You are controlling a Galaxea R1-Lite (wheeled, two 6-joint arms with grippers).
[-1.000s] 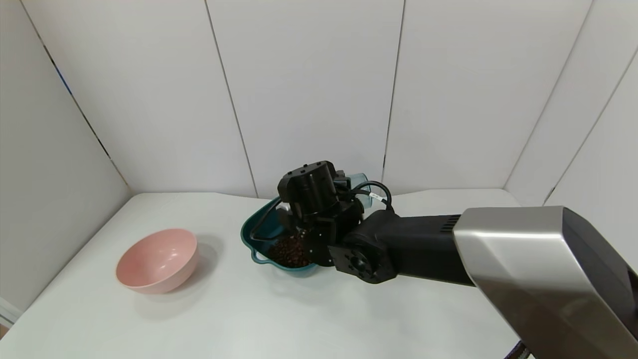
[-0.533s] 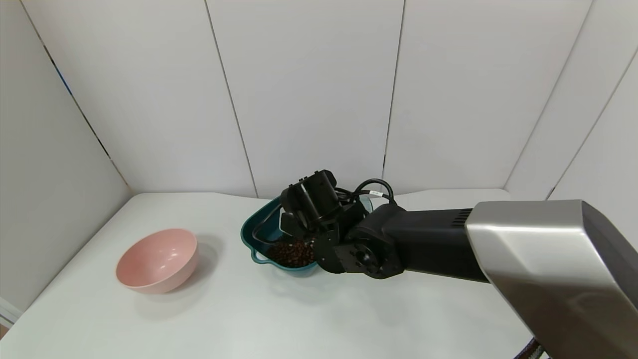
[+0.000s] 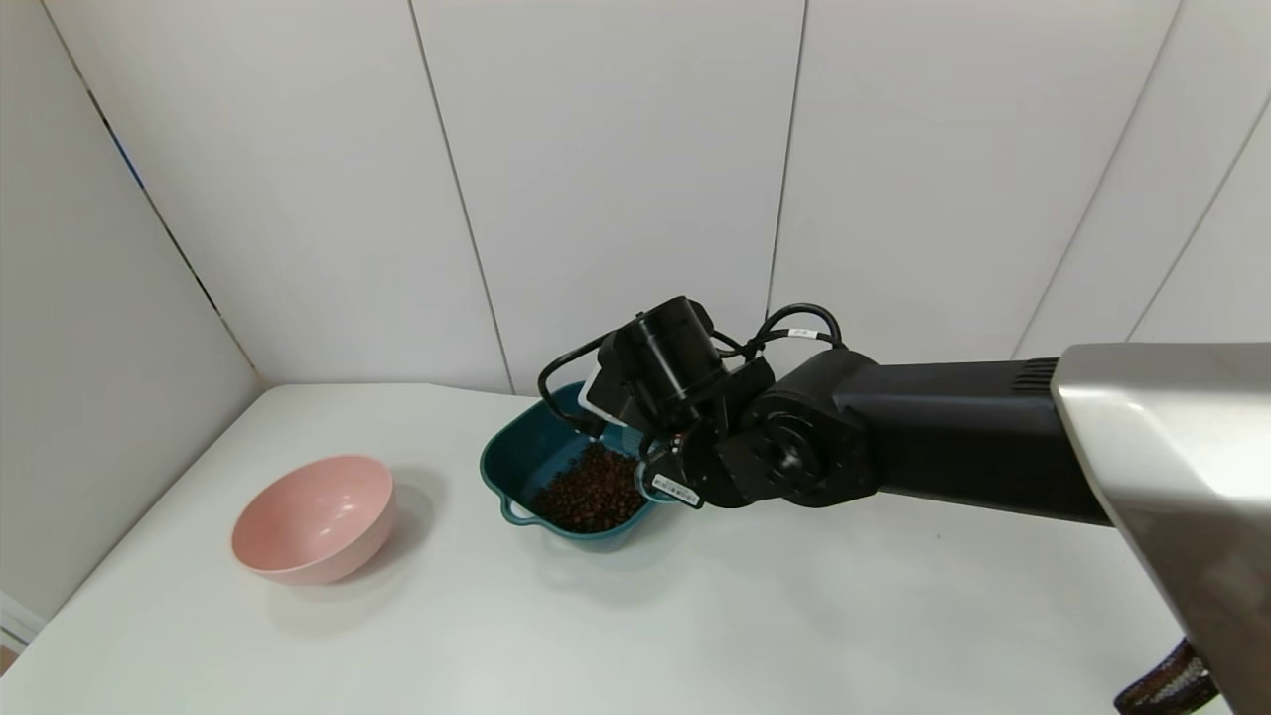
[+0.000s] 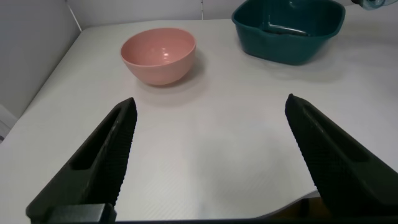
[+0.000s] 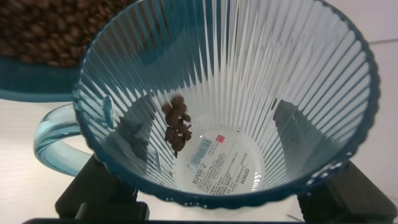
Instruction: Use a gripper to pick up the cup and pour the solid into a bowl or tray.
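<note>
My right gripper [image 3: 635, 422] reaches in from the right and hangs over the teal squarish bowl [image 3: 496, 465]. It is shut on the ribbed pale blue-green cup [image 5: 249, 68], which is tipped toward the bowl. In the right wrist view I look into the cup, and the gripper [image 5: 211, 130] has one finger [image 5: 287, 121] on each side of the cup. A few brown pellets [image 5: 176, 124] cling inside the cup. Its handle [image 5: 53, 144] sticks out sideways. A heap of pellets [image 3: 591, 494] lies in the bowl. In the head view my wrist hides the cup. My left gripper [image 4: 210, 102] is open and empty.
A round pink bowl [image 3: 316, 516] stands empty on the white table [image 3: 695, 616], left of the teal bowl; it also shows in the left wrist view [image 4: 158, 53]. White wall panels close off the back and both sides. The left gripper hovers near the table's front edge.
My right wrist has rolled over the teal bowl, tipping the cup further. The pellet heap in the bowl now shows larger. The pink bowl has not moved.
</note>
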